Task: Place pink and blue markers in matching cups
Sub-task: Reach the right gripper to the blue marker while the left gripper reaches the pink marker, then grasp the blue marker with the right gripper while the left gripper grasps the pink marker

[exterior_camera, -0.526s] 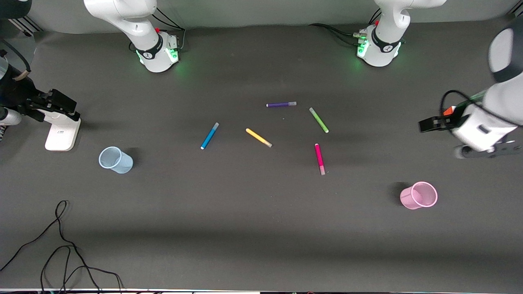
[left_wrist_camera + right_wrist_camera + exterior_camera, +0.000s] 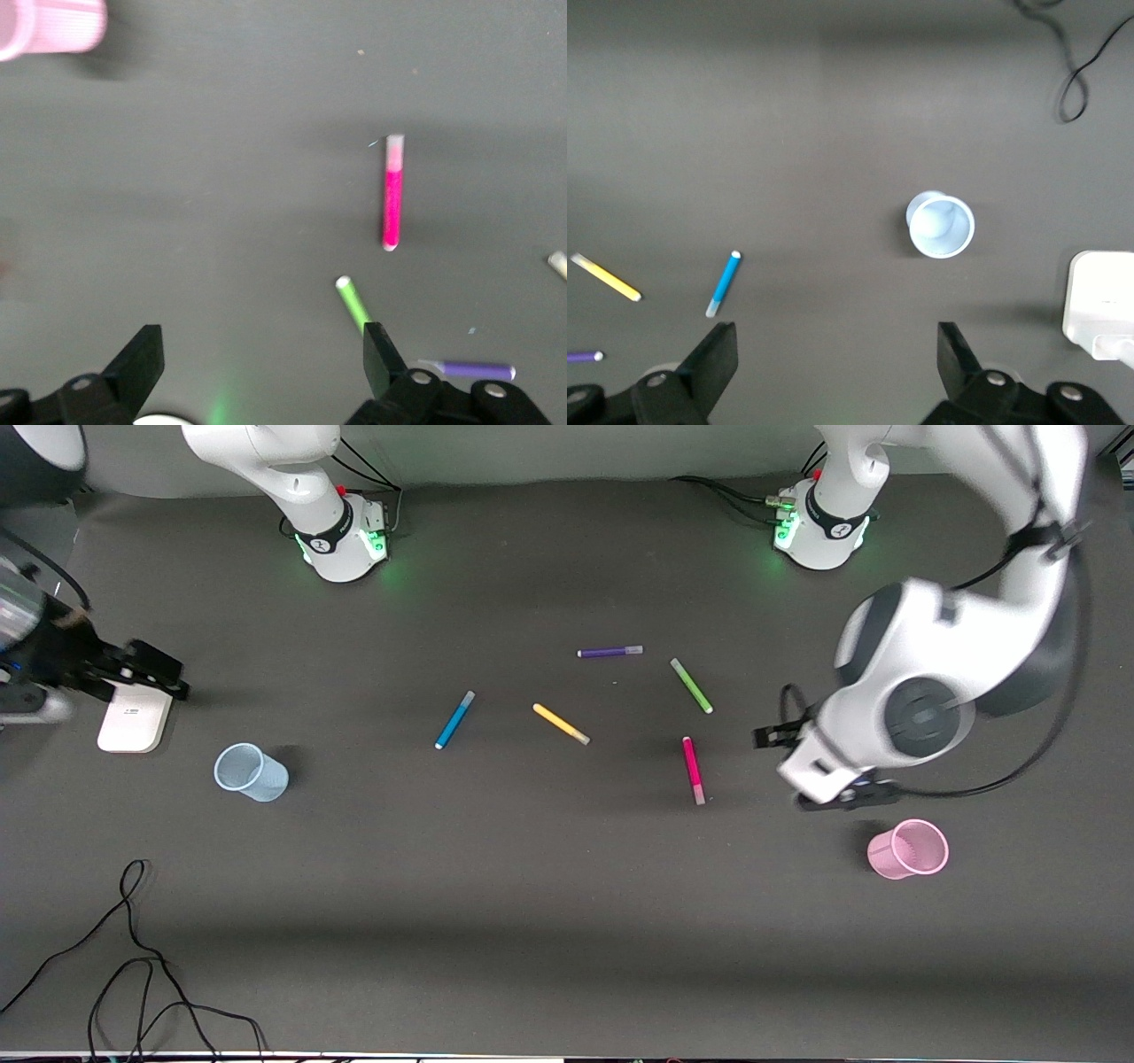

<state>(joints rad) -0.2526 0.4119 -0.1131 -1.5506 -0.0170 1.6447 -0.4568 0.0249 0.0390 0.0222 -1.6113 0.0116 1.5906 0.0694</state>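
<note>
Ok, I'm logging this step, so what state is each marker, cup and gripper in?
pink marker: flat on table, untouched
blue marker: flat on table, untouched
pink cup: upright, no marker in it
blue cup: upright, empty
left gripper: open, holding nothing
right gripper: open, holding nothing

Left end effector [image 2: 257,359] and right end effector [image 2: 837,359] both hover with fingers spread.
</note>
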